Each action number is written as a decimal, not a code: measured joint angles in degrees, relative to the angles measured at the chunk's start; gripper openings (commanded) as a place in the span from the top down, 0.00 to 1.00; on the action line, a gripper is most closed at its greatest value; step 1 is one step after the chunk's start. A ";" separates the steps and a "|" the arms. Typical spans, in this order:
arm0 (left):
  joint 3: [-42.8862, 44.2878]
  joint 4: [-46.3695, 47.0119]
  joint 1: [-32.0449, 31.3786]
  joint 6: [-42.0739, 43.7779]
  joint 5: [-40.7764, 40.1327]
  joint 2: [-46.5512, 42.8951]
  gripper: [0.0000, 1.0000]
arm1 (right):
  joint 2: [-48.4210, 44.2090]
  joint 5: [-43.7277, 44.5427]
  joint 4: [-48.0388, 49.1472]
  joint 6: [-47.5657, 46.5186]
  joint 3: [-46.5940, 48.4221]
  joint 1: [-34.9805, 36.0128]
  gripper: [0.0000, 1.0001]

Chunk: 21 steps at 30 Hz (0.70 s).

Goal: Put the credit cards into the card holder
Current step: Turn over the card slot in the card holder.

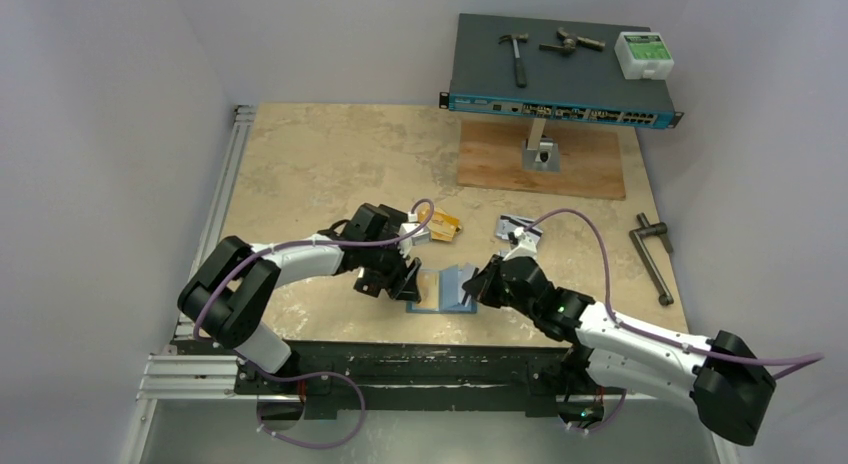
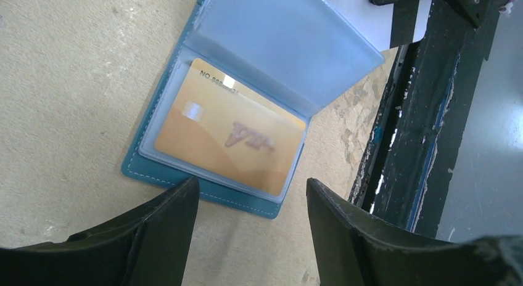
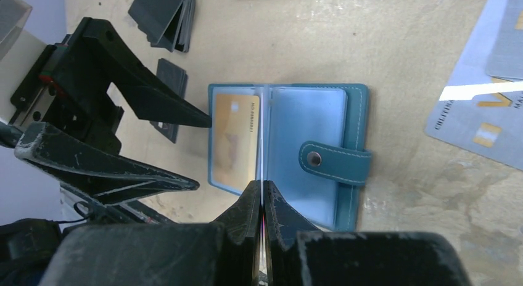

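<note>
Top external: table (image 1: 330, 164) has a network switch (image 1: 560, 84) on a wood board (image 1: 540, 164) at the back. The open card holder (image 1: 443, 287) lies near the front edge, long axis left-right, snap tab rightward. Left gripper (image 2: 251, 187) is spread and empty beside it; right gripper (image 3: 263, 190) is shut on a silver card above its right half. Gold card (image 2: 228, 135) in the left pocket reads "NO…"; silver cards (image 3: 487, 101) and black cards (image 3: 166, 15) lie loose nearby.
</note>
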 measured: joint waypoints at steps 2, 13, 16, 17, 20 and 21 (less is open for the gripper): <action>0.00 0.00 0.44 -0.02 0.28 0.00 0.32 | 1.07 -0.33 1.84 0.17 0.00 0.00 1.00; 0.98 -2.40 6.80 -1.64 6.21 -1.79 0.26 | 11.17 -4.00 11.52 0.26 0.00 0.00 1.00; 2.14 -3.02 8.74 -3.21 8.48 -1.97 0.26 | 14.27 -5.66 14.43 0.20 0.07 0.04 1.00; 2.34 -3.10 9.18 -3.80 9.07 -1.97 0.26 | 15.21 -6.16 15.32 0.15 0.15 0.09 1.00; 2.45 -3.61 9.49 -4.70 10.43 -1.86 0.27 | 17.77 -7.67 17.68 0.07 0.61 0.42 1.00; 2.45 -3.74 9.46 -5.03 10.78 -1.62 0.27 | 18.51 -8.02 18.47 0.07 0.81 0.59 1.00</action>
